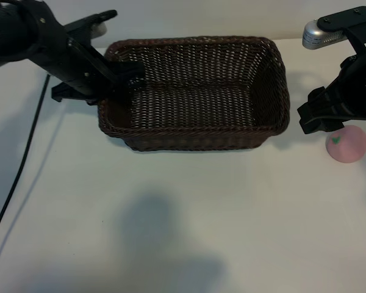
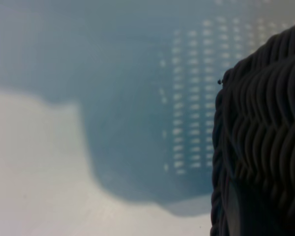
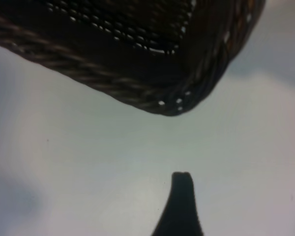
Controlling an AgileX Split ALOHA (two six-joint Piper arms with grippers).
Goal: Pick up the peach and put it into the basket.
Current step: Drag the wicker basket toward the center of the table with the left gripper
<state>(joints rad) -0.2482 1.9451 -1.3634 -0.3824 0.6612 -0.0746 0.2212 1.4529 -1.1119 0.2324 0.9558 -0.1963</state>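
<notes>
Basically nothing done yet: small round pale-pink peach [image 1: 347,144] with its green leaf mark sits on the white table [image 1: 183,220], well outside the large dark-brown woven wicker basket [image 1: 195,131], off the basket's 3 o'clock end. Right gripper [image 1: 323,119] hangs just beside the peach at its 10 o'clock, jaws apart, nothing in them. Left gripper [image 1: 129,74] is at the basket's 9 o'clock rim, fingers nearly together; can't tell if it pinches the wicker. Left: grasp, lift, carry, drop in basket.
</notes>
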